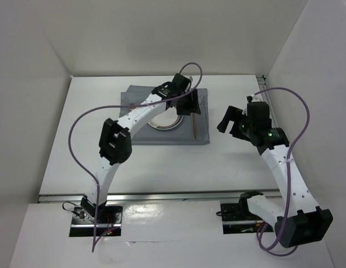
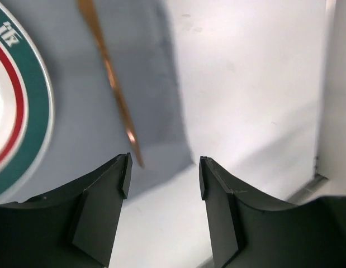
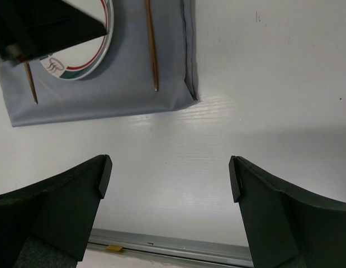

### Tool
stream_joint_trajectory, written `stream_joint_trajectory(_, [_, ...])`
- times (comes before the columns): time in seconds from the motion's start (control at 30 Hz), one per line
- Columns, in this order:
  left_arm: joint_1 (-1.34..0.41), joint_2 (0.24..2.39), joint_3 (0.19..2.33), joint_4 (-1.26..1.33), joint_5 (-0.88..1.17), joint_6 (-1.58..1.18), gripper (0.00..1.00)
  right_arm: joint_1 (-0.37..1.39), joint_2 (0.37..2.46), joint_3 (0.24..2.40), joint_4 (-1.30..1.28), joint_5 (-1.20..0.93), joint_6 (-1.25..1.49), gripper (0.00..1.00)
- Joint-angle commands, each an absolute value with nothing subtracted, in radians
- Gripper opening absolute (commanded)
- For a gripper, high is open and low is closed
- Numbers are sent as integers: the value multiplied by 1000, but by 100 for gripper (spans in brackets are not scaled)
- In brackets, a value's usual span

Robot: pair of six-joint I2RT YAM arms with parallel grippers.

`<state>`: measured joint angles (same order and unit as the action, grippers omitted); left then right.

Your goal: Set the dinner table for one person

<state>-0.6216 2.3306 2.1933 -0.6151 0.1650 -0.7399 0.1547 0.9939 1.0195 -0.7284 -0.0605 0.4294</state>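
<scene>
The table [image 1: 161, 167] is seen as a broad white matte slab filling the floor of a white-walled enclosure, with the 2 arm bases bolted along its near edge. It is judged heavy, rigid and fixed, so no hold is to be taken on it. It is only to be laid upon, and light pieces may slide on its smooth face. Toward its far middle a grey cloth [image 1: 139, 95] is spread flat. On the cloth a round plate [image 1: 167, 124] with red and green rim bands is flanked by 2 thin brown pieces of wooden cutlery, the right piece [image 3: 152, 44] and the left piece [image 3: 30, 81]. The left gripper [image 2: 164, 173] is held over the cloth's right edge, near the right piece of cutlery, jaws spread and empty. The right gripper [image 3: 170, 178] is held over bare table to the right of the cloth, jaws likewise spread wide with nothing between them.
</scene>
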Motion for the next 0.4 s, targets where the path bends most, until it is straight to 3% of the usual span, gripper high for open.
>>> stream_joint_trajectory(0.0, [-676, 2075, 2144, -701, 71, -672, 68, 163, 1046, 1081, -742, -49, 455, 100])
stream_joint_trajectory(0.17, [-676, 1736, 1801, -701, -96, -634, 84, 163, 1190, 1207, -732, -95, 489, 100])
stream_joint_trajectory(0.37, [-666, 1334, 1450, -710, -267, -655, 89, 163, 1215, 1210, -687, -58, 469, 100])
